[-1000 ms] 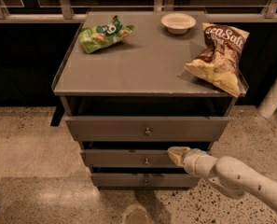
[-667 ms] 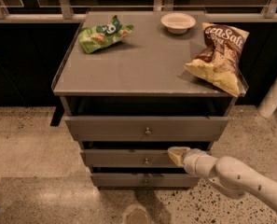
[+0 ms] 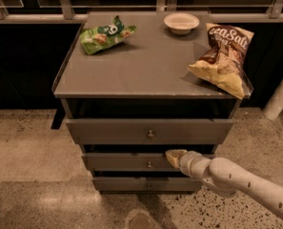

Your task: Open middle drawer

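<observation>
**Gripper moving at the middle drawer front, just off the knob**

So the grey flat-fronted middle drawer sits between the wider, taller top drawer and the narrow bottom drawer of a boxy grey cabinet. Its long axis runs left to right across the view. Its face points straight out toward the camera, over the floor. The small round metal knob is dead centre on that front.

The cream-tipped gripper is right up at the upper edge of the middle drawer front, just to the right of the knob and not on it. Whether it's spread or pressed together I honestly can't tell from this angle. The white jointed arm comes in low from the bottom right corner and covers the right ends of the middle and bottom fronts.

Room-wise, bare speckled stone floor stretches out in front of the cabinet and off to its left. There's a dark gap above each drawer front. A white round post stands off to the right, apart from the cabinet.

Up on top, a crumpled green snack bag lies near the back left. A small white bowl sits at the back edge. A brown-and-yellow chip bag lies on the right, with its lower corner poking over the front right edge, above the arm.
</observation>
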Tool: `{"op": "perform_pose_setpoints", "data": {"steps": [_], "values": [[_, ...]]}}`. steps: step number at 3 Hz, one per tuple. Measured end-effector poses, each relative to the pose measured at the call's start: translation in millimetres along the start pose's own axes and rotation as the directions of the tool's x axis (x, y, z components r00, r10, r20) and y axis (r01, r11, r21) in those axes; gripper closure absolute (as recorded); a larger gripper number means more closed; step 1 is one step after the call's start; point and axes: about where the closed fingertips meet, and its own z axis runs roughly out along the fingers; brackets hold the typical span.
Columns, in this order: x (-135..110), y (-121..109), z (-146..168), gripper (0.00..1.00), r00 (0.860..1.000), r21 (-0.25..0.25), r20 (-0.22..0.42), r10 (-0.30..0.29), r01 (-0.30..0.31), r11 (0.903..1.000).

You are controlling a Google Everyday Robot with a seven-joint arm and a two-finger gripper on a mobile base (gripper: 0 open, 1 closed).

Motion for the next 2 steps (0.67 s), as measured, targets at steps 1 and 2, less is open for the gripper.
{"op": "perform_pose_setpoints", "data": {"steps": [1, 2], "values": [[-8, -10, 23, 1.0, 1.0, 0.02, 0.022, -0.004, 0.004, 0.9998], [-17, -20, 36, 1.0, 0.999, 0.063, 0.049, -0.001, -0.002, 0.998]]}}
